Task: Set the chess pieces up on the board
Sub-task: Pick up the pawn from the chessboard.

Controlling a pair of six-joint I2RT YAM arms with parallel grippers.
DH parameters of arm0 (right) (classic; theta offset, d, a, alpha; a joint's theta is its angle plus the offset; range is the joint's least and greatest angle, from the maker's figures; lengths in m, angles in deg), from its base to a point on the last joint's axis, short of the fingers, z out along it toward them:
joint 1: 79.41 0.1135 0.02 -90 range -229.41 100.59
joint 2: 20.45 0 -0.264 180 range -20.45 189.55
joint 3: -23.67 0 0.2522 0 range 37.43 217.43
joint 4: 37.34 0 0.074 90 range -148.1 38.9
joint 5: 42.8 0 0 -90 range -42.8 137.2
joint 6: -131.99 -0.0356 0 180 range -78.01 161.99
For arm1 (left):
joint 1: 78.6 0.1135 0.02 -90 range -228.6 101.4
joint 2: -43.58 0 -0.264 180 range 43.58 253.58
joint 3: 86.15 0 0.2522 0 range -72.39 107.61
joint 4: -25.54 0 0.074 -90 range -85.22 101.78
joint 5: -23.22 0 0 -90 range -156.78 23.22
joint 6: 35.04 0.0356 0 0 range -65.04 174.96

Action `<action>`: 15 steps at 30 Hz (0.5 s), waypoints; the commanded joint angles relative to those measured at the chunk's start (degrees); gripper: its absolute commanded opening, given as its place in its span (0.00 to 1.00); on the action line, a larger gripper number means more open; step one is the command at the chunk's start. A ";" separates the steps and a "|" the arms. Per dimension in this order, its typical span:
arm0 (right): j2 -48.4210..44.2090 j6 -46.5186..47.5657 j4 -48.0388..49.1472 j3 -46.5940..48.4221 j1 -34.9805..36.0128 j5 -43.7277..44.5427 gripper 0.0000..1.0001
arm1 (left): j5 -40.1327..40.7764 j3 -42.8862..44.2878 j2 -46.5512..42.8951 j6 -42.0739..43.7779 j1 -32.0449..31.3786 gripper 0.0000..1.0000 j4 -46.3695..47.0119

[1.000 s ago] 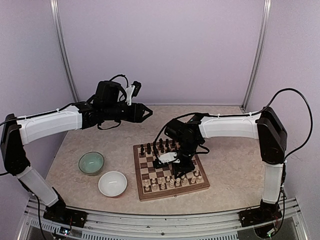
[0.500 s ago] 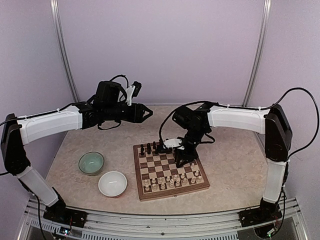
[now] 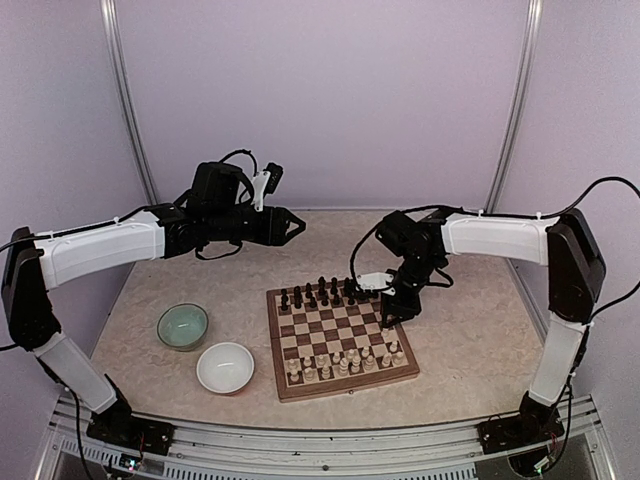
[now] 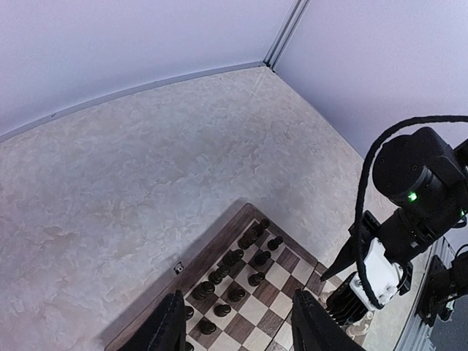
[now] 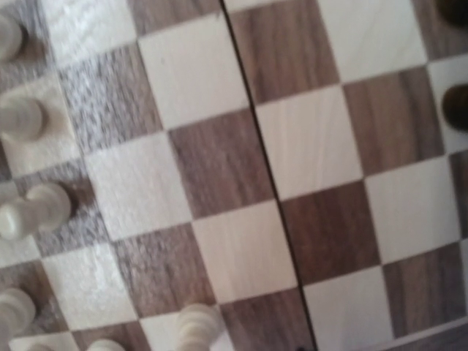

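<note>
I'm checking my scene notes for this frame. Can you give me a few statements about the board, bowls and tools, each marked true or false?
1. The dark pieces stand on the far rows of the board. True.
2. The left tool grips a chess piece. False: it is open, with nothing between its fingers.
3. Both bowls sit right of the board. False: the green bowl and white bowl sit left of it.
4. The right tool is over the board's right side. True.

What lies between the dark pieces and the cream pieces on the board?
Mostly bare squares of the board, as the top external view shows between the dark pieces and cream pieces; the right gripper hangs over the right edge.
</note>
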 commanded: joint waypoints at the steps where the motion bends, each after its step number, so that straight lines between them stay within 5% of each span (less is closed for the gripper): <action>1: -0.75 -0.93 1.35 -1.28 0.40 1.79 0.36 | -0.27 2.05 0.97 0.65 0.13 0.50 -0.77; 15: 0.43 -0.80 0.29 -1.11 0.52 1.08 0.35 | -0.37 2.19 0.99 0.74 0.13 0.50 -0.90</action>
